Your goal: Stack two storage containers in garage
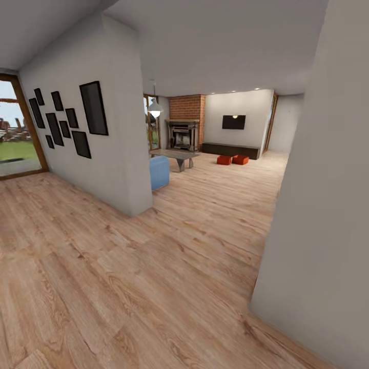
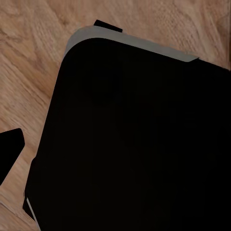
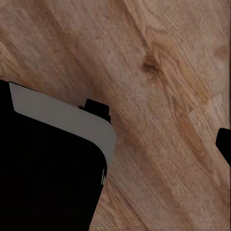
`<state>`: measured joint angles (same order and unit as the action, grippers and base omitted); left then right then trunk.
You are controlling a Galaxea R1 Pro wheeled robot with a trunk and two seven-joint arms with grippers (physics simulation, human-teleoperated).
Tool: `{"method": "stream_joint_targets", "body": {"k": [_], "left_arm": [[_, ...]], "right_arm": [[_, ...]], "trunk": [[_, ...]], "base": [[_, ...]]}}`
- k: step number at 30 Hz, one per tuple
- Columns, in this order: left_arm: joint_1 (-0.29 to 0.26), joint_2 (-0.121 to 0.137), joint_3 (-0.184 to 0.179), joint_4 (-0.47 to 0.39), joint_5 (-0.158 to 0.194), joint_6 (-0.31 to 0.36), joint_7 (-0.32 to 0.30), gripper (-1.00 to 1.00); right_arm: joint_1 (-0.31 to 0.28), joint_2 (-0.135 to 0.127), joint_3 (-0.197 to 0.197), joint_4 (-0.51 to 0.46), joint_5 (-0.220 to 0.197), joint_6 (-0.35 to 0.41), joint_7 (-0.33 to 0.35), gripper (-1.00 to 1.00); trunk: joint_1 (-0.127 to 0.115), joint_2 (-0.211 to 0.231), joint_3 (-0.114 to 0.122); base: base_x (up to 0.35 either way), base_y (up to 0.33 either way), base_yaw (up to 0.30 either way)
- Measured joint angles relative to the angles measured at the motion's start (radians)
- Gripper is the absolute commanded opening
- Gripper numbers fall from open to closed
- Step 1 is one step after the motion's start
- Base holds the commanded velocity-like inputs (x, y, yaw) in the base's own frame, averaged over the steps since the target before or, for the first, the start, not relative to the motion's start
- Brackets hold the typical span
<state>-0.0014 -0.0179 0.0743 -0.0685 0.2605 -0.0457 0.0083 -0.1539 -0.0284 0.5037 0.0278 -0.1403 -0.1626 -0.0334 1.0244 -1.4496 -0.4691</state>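
The two storage containers (image 1: 224, 160) (image 1: 240, 159) are small orange-red bins standing side by side on the pale plank floor, far ahead in the living room, just in front of the long dark cabinet (image 1: 230, 150). They are well beyond arm's reach. In the left wrist view, one dark fingertip (image 2: 10, 147) shows at the frame edge beside my black base (image 2: 134, 144), above the wood floor. The right wrist view likewise shows one dark fingertip (image 3: 224, 144) and a corner of the base (image 3: 48, 168). Nothing is held that I can see.
A white wall with black picture frames (image 1: 72, 123) juts out on the left, ending at a corner (image 1: 143, 205). A grey wall (image 1: 328, 205) stands close on the right. Beyond are a blue seat (image 1: 159, 172), a coffee table (image 1: 177, 155), a brick fireplace (image 1: 184, 130) and a wall TV (image 1: 233, 122). Open plank floor runs between.
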Motion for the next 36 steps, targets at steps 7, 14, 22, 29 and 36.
{"method": "stream_joint_targets", "body": {"k": [7,14,22,29,36], "left_arm": [[0.0,0.0,0.0,0.0,0.0,0.0,0.0,1.0],[0.0,0.0,0.0,0.0,0.0,-0.002,0.0,1.0],[0.0,0.0,0.0,0.0,0.0,-0.003,0.0,1.0],[0.0,0.0,0.0,0.0,0.0,-0.003,0.0,1.0],[0.0,0.0,0.0,0.0,0.0,-0.003,0.0,1.0]], "right_arm": [[0.0,-0.001,0.0,0.0,-0.001,0.0,0.0,1.0],[0.0,-0.004,-0.001,0.0,-0.002,0.0,0.0,1.0],[0.0,-0.007,-0.001,0.0,-0.001,-0.001,0.0,1.0],[0.0,-0.006,0.0,0.0,0.002,-0.002,0.001,1.0],[0.0,-0.006,0.0,0.0,0.002,-0.002,0.0,1.0]], "trunk": [[0.0,0.0,0.0],[0.0,0.0,0.0],[0.0,0.0,0.0],[0.0,0.0,0.0],[0.0,0.0,0.0]], "base": [[0.322,0.0,0.272],[0.322,0.0,0.123],[0.322,0.0,0.006],[0.322,0.0,0.0],[0.322,0.0,0.0]]}}
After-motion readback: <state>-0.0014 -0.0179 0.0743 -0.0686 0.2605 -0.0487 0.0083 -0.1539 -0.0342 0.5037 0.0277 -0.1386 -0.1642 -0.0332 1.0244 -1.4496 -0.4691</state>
